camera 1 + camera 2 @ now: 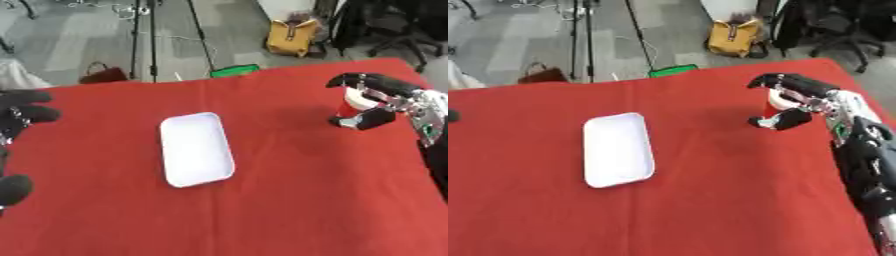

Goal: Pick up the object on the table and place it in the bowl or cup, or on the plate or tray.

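A small red and white object [353, 103], shaped like a little container, sits between my right hand's open fingers at the table's right side. The fingers reach over its top and the thumb stays open beside it; it is not yet gripped, and whether it is lifted off the cloth I cannot tell. A white rectangular tray [197, 149] lies empty near the middle of the red tablecloth [297, 200], well to the left of that hand. My left hand [19, 116] shows at the left edge, fingers relaxed and holding nothing.
Past the table's far edge the floor holds tripod legs [144, 45], a yellow bag [291, 36], a green item [234, 70] and office chairs [394, 25]. The cloth's right edge runs just beside my right arm.
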`<state>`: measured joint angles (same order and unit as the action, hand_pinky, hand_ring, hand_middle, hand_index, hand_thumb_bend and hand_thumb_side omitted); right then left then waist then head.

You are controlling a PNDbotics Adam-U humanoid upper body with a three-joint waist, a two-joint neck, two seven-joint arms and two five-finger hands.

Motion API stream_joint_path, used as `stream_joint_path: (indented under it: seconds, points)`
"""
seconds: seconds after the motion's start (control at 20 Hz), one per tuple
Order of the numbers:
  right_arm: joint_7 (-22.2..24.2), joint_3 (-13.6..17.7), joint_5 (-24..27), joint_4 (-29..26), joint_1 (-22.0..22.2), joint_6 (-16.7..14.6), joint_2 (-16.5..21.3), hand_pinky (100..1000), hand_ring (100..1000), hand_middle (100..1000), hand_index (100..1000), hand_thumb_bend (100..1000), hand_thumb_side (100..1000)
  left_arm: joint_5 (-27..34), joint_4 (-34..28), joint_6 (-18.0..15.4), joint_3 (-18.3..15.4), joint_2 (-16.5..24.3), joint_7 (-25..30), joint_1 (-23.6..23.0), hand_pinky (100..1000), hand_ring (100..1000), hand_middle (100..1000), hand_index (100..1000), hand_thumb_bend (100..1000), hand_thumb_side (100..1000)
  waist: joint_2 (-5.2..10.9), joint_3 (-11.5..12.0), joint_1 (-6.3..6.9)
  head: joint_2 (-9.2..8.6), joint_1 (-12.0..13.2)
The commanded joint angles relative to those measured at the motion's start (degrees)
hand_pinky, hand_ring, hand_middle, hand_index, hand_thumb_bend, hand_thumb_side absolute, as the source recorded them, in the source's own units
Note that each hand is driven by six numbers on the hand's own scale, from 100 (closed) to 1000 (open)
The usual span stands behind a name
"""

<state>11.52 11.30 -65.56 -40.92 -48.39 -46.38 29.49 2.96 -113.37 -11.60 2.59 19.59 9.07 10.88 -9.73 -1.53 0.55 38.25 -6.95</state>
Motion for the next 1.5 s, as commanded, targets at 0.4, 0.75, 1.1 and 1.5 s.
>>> stream_joint_path:
  seconds: [0.4, 0.75, 1.1, 1.5]
  points:
    - [-5.71, 0.6, -5.46, 1.39, -1.03, 0.03, 1.97, 965, 912, 883, 927, 444, 608, -0.13, -1.22, -0.22, -0.27, 1.15, 0.1, 0.58, 751, 685, 721, 794, 957, 600, 0.95, -0.1, -0.03, -0.44, -0.17]
    - [-8.17, 1.53, -7.42, 2.06, -1.52, 2.7, 2.07, 957, 902, 874, 924, 439, 598, -0.12, -1.22, -0.31, -0.29, 1.16, 0.08, 0.53, 751, 685, 721, 794, 952, 604, 0.91, -0.15, 0.14, -0.49, -0.21]
    - [-10.11, 2.55, -7.49, 2.69, -2.06, 7.74, 1.88, 942, 890, 862, 920, 430, 596, -0.14, -1.22, -0.4, -0.28, 1.16, 0.07, 0.55, 751, 685, 721, 794, 952, 605, 0.78, -0.16, 0.29, -0.5, -0.27]
    - [-10.1, 2.67, -6.85, 3.34, -2.54, 9.39, 1.74, 937, 884, 859, 919, 424, 600, -0.17, -1.22, -0.48, -0.26, 1.17, 0.07, 0.6, 751, 685, 721, 794, 953, 605, 0.7, -0.09, 0.37, -0.48, -0.41]
